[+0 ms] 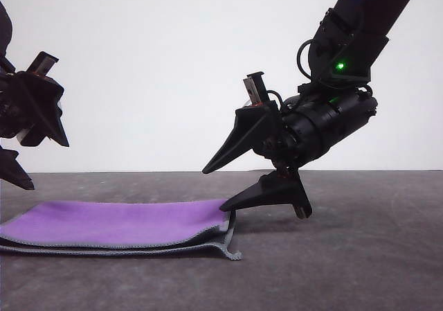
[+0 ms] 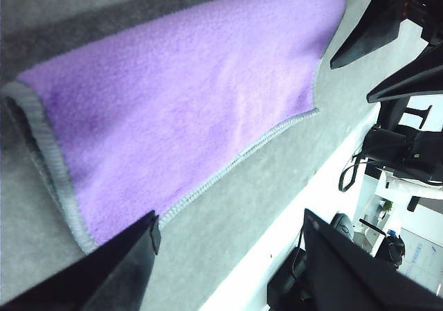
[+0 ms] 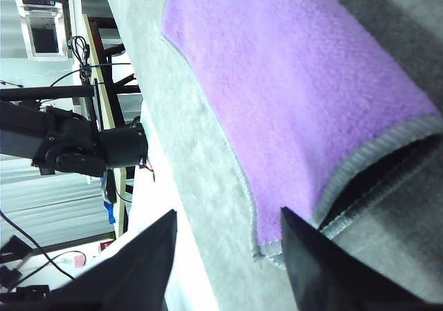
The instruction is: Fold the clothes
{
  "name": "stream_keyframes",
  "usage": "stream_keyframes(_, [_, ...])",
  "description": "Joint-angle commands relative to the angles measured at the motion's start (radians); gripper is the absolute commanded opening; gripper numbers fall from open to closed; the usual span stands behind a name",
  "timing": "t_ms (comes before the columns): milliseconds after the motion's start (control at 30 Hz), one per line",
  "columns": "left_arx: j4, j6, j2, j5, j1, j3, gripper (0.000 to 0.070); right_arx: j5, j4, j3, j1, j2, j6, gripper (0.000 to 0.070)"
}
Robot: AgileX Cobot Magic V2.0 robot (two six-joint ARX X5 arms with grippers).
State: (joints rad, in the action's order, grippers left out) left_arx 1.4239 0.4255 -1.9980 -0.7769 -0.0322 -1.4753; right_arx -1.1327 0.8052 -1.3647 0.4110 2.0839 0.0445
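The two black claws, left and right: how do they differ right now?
The right gripper hangs low, its lower finger tip at the folded purple cloth's edge; the left gripper sits higher, above the cloth's other end. The right gripper shows whole, the left gripper is cut off by the frame. Both are open, holding nothing.

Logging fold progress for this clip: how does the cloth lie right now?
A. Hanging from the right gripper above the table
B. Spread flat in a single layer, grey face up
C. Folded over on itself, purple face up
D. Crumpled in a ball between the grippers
C: the cloth lies on the table in two stacked layers, purple on top, while the right gripper is open beside its edge, holding nothing.
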Motion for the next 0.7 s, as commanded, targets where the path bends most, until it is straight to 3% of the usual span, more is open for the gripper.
stream_keyframes(0, [0.031,0.01,-0.018,0.002,-0.007,-0.024,0.04,0.022,0.004,-0.01,-0.004,-0.025,0.031,0.0344])
stream_keyframes(267, [0.017,0.008,0.081,0.002,-0.026,-0.037,0.0399,0.197,0.009,-0.01,-0.035,-0.226,0.043,0.0344])
stream_keyframes(400, [-0.062,-0.048,0.185,0.021,-0.038,-0.038,0.0396,0.307,0.005,-0.01,-0.042,-0.36,0.041,0.0344])
stream_keyframes(667, [-0.145,-0.178,0.465,0.289,-0.04,-0.037,0.0396,0.558,0.085,-0.01,-0.025,-0.625,0.041,0.0344])
